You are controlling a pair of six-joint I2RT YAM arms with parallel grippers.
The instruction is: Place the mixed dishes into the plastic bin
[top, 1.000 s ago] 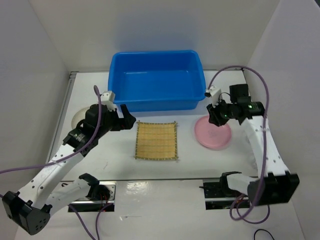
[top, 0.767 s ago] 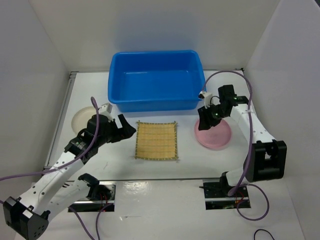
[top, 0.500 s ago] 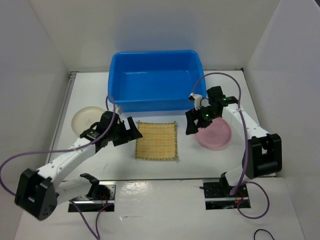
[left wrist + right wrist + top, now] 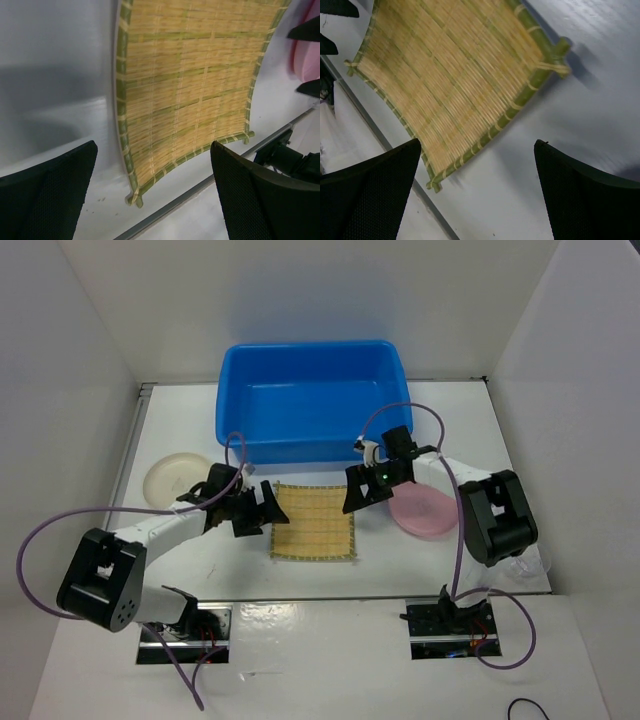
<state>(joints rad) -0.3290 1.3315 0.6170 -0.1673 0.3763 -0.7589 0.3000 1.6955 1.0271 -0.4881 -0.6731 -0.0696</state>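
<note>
White walls (image 4: 300, 290); glossy white table (image 4: 455, 420)

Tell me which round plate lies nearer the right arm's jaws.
The pink round plate, just beside those jaws; the cream round plate lies far off, beyond the square tan woven bamboo mat.

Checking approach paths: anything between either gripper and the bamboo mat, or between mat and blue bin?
Nothing visible. Left gripper and right gripper flank the mat, jaws open; only table separates it from the bin.
</note>
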